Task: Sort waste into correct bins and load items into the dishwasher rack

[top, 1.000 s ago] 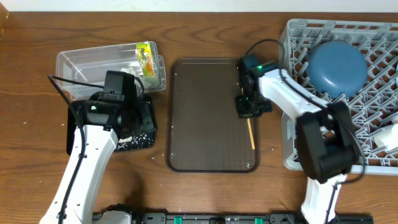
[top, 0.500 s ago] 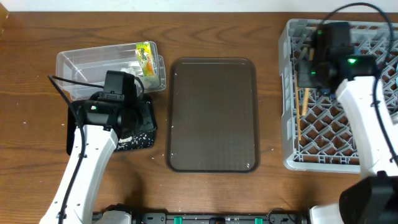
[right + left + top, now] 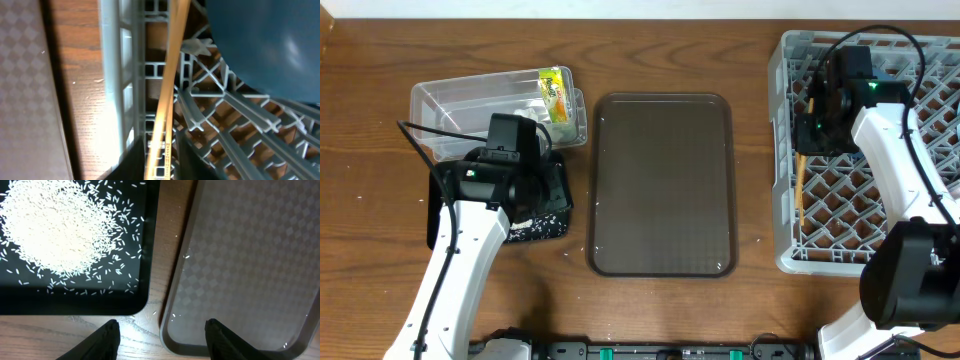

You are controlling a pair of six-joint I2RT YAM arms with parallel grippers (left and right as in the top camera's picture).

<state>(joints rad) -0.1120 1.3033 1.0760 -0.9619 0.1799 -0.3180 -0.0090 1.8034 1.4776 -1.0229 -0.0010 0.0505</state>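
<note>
My right gripper (image 3: 813,138) is letting go of one of the two wooden chopsticks (image 3: 802,195) over the left part of the grey dishwasher rack (image 3: 782,150). In the right wrist view this chopstick runs between my fingers (image 3: 132,165) above the rack's lattice (image 3: 225,140), next to a dark-blue round dish (image 3: 260,45). My left gripper (image 3: 162,342) is open and empty, high over the wood between the black tray (image 3: 75,302), which holds a heap of rice (image 3: 55,230), and the brown tray. The clear tub (image 3: 450,100) holds the green-yellow wrapper (image 3: 555,88) and white tissue (image 3: 532,105).
The brown serving tray (image 3: 663,185) lies between the arms, with a few rice grains on it near its corner (image 3: 185,257). A few grains lie scattered on the table (image 3: 360,195). The left arm (image 3: 470,250) hangs over the black tray (image 3: 545,225).
My right gripper has carried one chopstick from the brown tray's right edge to the rack, and it now lies along the rack's left side. The left arm has not moved.
</note>
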